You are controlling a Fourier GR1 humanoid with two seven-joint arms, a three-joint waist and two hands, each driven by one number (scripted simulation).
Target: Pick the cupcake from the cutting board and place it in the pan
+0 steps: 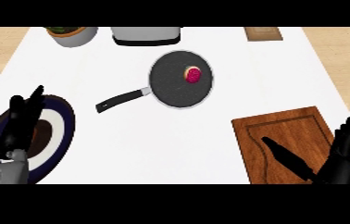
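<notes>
White bench (137, 140) carries the pan (181, 79) holding the cupcake (193, 74), well beyond the open right hand (321, 165) over the cutting board (284, 135); left hand (21, 121) rests open.

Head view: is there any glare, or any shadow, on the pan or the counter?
Head view: the pan looks matte and evenly dark, no glare; the white counter is evenly lit, with no clear shadow beside the pan or the cutting board; the cupcake in the pan looks soft-edged.

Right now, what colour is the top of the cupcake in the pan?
Deep pink-red, over a pale tan base, on the cupcake in the black pan; head view.
</notes>
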